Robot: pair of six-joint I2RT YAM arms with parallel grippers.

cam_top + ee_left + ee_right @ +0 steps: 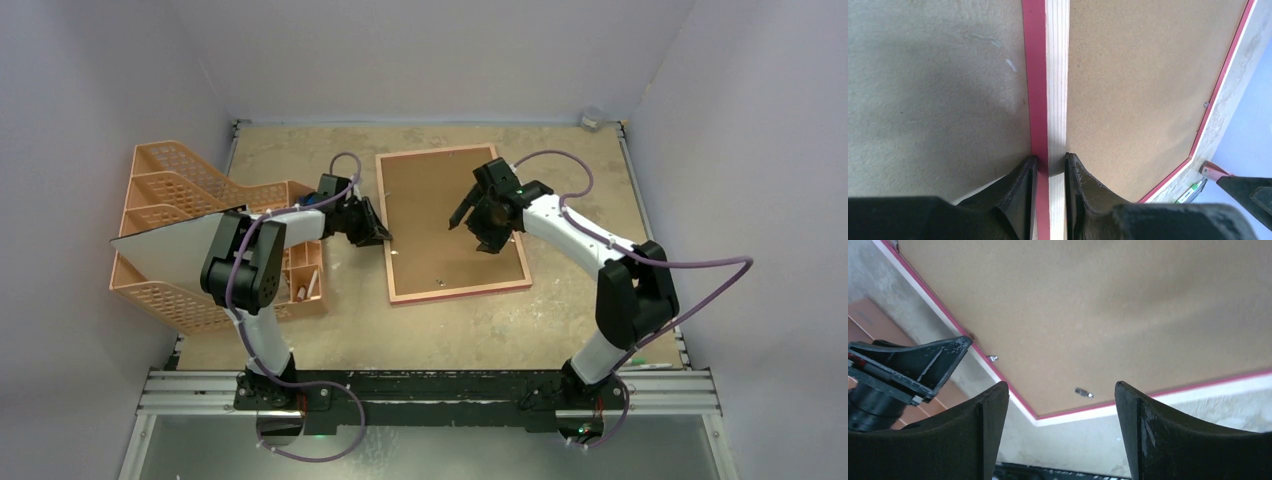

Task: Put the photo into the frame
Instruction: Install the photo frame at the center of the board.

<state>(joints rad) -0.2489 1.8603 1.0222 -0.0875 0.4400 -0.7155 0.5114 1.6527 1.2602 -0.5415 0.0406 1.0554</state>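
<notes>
Top external: backing board (425, 225) in frame (460, 291)

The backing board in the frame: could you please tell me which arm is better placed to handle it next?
Likely the right. The right gripper hangs open above the backing board, free to act, while the left gripper has its jaws pinched on the rim of the frame, steadying it.
</notes>
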